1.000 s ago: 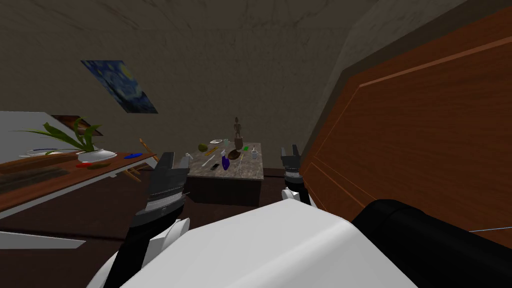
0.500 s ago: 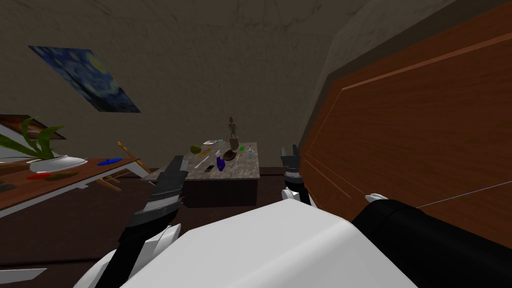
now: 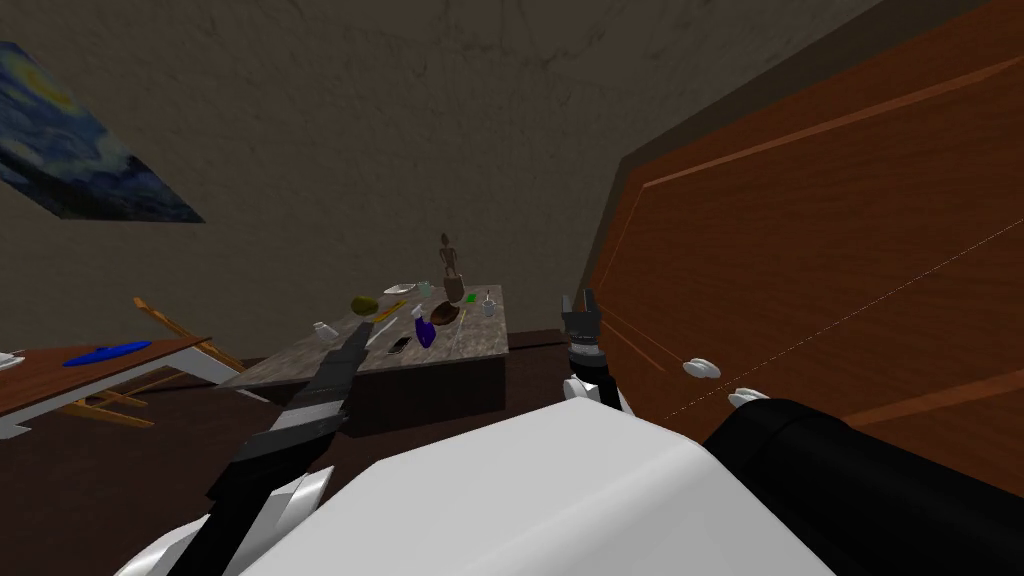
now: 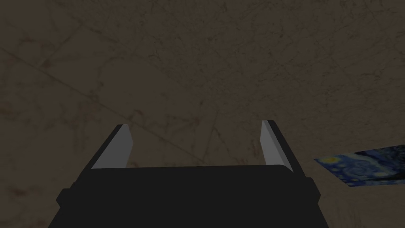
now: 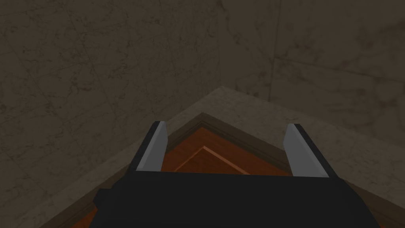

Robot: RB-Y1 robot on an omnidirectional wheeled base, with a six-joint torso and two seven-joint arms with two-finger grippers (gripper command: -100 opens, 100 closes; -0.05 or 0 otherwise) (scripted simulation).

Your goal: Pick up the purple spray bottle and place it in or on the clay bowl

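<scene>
**A:** Bench (image 3: 480, 346) ahead of us, low and crowded with small things. Where is the purple spray bottle (image 3: 425, 333)?

**B:** It stands near the bench's middle, just beside the brown clay bowl (image 3: 446, 313), on the side nearer us.

**A:** And our tools?

**B:** Both are well short of the bench. Our left tool (image 4: 195, 126) is raised, its fingers spread wide with nothing between them. Our right tool (image 5: 227, 126) is spread just as wide and grips nothing. It hangs beside a brown wooden door (image 3: 820, 260).
</scene>
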